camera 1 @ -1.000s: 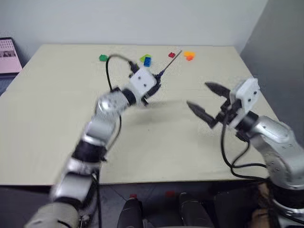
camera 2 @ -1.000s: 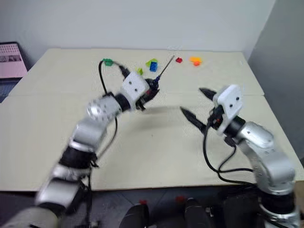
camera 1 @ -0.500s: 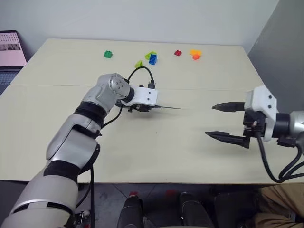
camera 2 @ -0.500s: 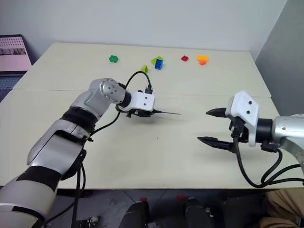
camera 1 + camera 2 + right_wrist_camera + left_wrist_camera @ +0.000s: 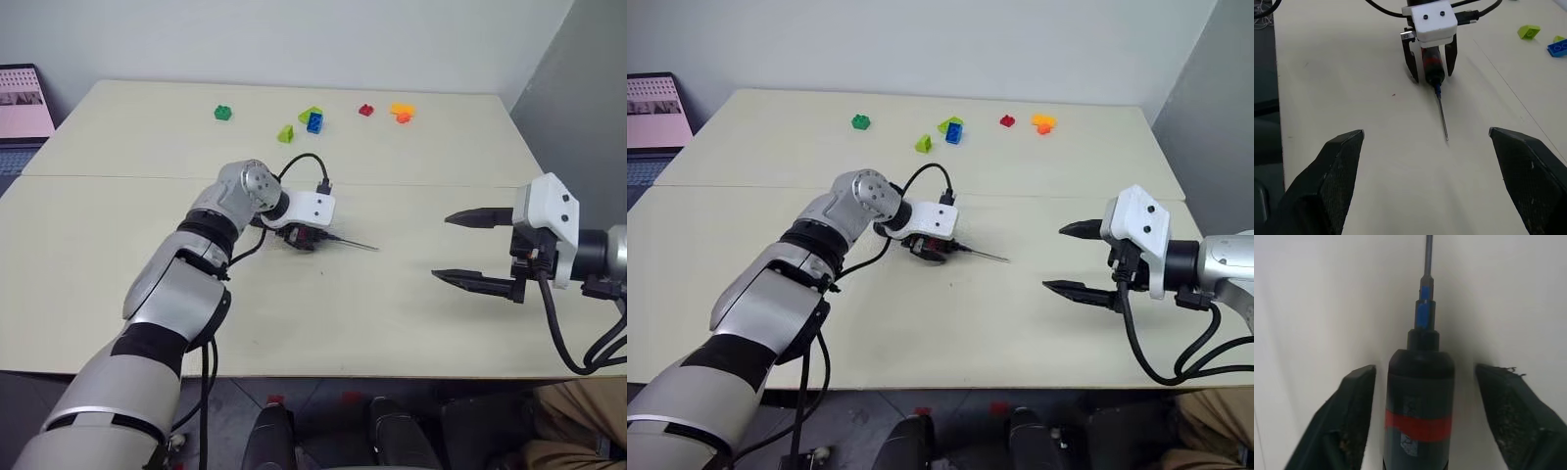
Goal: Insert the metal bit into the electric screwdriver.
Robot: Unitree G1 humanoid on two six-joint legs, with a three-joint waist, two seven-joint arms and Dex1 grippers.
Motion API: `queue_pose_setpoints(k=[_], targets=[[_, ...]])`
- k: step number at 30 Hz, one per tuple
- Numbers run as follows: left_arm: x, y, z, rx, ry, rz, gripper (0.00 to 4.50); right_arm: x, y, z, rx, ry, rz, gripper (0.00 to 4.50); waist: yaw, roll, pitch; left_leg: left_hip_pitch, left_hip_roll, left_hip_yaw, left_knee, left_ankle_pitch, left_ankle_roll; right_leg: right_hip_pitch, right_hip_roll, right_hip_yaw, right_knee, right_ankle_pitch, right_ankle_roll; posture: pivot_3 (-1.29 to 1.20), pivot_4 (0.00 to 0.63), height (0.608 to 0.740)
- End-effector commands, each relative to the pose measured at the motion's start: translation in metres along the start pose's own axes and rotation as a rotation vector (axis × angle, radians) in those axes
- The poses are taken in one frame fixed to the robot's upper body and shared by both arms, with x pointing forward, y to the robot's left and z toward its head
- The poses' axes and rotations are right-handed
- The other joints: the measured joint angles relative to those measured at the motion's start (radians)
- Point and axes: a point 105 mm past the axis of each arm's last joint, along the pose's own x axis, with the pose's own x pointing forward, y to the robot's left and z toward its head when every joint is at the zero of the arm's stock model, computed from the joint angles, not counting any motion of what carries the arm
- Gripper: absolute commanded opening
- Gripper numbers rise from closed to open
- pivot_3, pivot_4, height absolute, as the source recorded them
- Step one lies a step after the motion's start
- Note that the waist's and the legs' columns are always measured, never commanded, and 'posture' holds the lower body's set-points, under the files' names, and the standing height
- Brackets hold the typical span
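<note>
The electric screwdriver (image 5: 1419, 406) lies on the table (image 5: 118, 225) around the middle, well in from every edge, with the metal bit (image 5: 1443, 119) already seated in its front and pointing toward the table's right edge. The left hand (image 5: 1432, 418) straddles the tool's black body with its fingers (image 5: 1352, 421) spread, a clear gap on each side, so it is released and grasps nothing. The right hand (image 5: 473, 249) hovers near the right edge, also wide open and empty, its tips aimed back at the bit. The insertion looks finished, so the risks come from the withdrawal. If the left hand lifts at an angle, a finger could catch the round body and roll it, or drag it across the table. A sideways knock on the thin bit could loosen or pull it out, if it is only lightly held. If the right hand advances, its lower finger could strike the bit's tip. The toy bricks (image 5: 313, 121) by the far edge are well apart and pose no hazard.
</note>
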Motion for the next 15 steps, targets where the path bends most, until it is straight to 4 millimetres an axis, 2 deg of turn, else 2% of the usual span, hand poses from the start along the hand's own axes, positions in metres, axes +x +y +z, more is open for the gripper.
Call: queue_pose_setpoints(k=[1,2,4,7,10,13,15], targets=[[-0.052,0.026,0.016,-0.063,-0.156,0.118,4.4,-0.003,-0.006,0.004,-0.039,-0.008,-0.026,4.31,-0.003,0.0,0.0,0.0,0.0,0.0,0.0,0.0,0.0,0.0,0.0,0.0,0.0,0.0,0.0,0.0,0.15,0.74],[-0.058,0.027,0.017,-0.074,-0.179,0.125,4.4,-0.004,-0.007,0.004,-0.04,-0.006,-0.027,4.31,-0.004,0.0,0.0,0.0,0.0,0.0,0.0,0.0,0.0,0.0,0.0,0.0,0.001,0.0,0.0,0.0,0.15,0.74],[-0.082,0.025,0.014,-0.097,-0.252,0.155,4.4,-0.004,-0.009,0.002,-0.039,-0.007,-0.029,4.31,-0.006,0.0,0.0,0.001,0.0,-0.001,0.0,0.0,0.0,0.0,0.0,-0.001,0.002,0.0,0.0,0.0,0.15,0.74],[-0.12,0.01,-0.005,-0.182,-0.301,0.184,4.4,-0.005,-0.012,-0.003,-0.037,-0.004,-0.026,4.31,-0.014,0.0,0.0,0.001,0.001,-0.001,0.0,0.0,0.0,0.001,0.0,-0.001,0.002,0.002,-0.004,0.0,0.15,0.74],[-0.145,-0.014,-0.027,-0.264,-0.281,0.225,4.4,-0.008,-0.015,-0.006,-0.07,-0.018,-0.031,4.31,-0.023,0.001,0.0,0.002,0.002,-0.001,0.0,0.0,0.0,0.001,0.0,-0.001,0.003,0.002,-0.004,0.0,0.15,0.74],[-0.164,-0.046,-0.051,-0.365,-0.23,0.241,4.4,-0.014,-0.015,-0.013,-0.055,-0.021,-0.003,4.31,-0.025,0.002,0.0,0.002,0.002,-0.002,0.0,0.0,0.0,0.001,0.001,-0.002,0.004,0.002,-0.004,0.0,0.15,0.74],[-0.17,-0.063,-0.063,-0.418,-0.193,0.265,4.4,-0.017,-0.018,-0.016,-0.038,-0.023,0.005,4.31,-0.024,0.002,0.0,0.003,0.002,-0.002,0.001,0.0,0.0,0.002,0.001,-0.003,0.005,0.002,-0.004,0.0,0.15,0.74]])
